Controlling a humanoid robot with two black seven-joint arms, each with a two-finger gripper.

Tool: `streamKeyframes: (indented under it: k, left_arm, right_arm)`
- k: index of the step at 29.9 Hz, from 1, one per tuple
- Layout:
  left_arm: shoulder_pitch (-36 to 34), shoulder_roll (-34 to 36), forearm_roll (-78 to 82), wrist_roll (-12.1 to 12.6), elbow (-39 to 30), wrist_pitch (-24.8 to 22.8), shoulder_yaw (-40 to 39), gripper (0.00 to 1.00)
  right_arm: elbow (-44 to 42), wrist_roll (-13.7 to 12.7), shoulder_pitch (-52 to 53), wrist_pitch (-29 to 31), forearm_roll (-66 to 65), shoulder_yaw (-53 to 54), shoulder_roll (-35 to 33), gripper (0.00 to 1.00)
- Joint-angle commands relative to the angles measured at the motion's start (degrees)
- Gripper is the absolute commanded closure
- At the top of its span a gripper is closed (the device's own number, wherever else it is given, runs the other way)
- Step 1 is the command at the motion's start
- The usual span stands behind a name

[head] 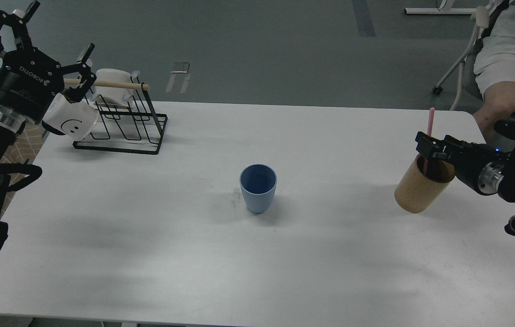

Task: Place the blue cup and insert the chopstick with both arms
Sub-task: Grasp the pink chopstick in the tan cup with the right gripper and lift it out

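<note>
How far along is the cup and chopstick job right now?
Done: the blue cup stands upright mid-table, empty. In hand: the right gripper is at the chopstick, which stands in the wooden cylinder. Left: carry it over and insert it. The left gripper is open, raised.

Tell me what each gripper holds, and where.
The right gripper is half open at the thin pink chopstick, which stands in the tan wooden cylinder. The left gripper is open, holding nothing.

Blue cup (258, 188) light blue, darker inside. Chopstick (430, 121) pink. Wooden cylinder (420, 193) tan. Mug (72, 122) white, black smiley. Rack (125, 125) black. Counter (257, 263) white.
</note>
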Motion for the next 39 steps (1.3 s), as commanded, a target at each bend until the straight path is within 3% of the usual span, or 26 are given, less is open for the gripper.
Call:
streamKeyframes:
  k: [1, 10, 20, 22, 39]
  left_arm:
    - [0.00, 0.20, 0.00, 0.00, 0.01, 0.00, 0.00, 0.03]
    - [0.00, 0.20, 0.08, 0.00, 0.01, 0.00, 0.00, 0.03]
    - [-0.09, 0.29, 0.00, -0.09, 0.01, 0.23, -0.17, 0.03]
    - [-0.09, 0.20, 0.00, -0.35, 0.01, 0.32, -0.43, 0.03]
    - [-0.09, 0.47, 0.00, -0.35, -0.08, 0.32, -1.14, 0.03]
  right_arm:
    - [-0.08, -0.07, 0.21, 0.01, 0.03, -0.17, 0.24, 0.55]
    - [0.01, -0.16, 0.30, 0.01, 0.12, -0.26, 0.50, 0.82]
    - [0.62, -0.16, -0.23, 0.01, 0.21, -0.26, 0.33, 0.89]
    - [0.54, -0.16, -0.23, -0.34, 0.21, -0.18, 0.50, 1.00]
    - [7.83, 0.55, -2.43, -2.01, 1.17, 2.11, -2.92, 1.00]
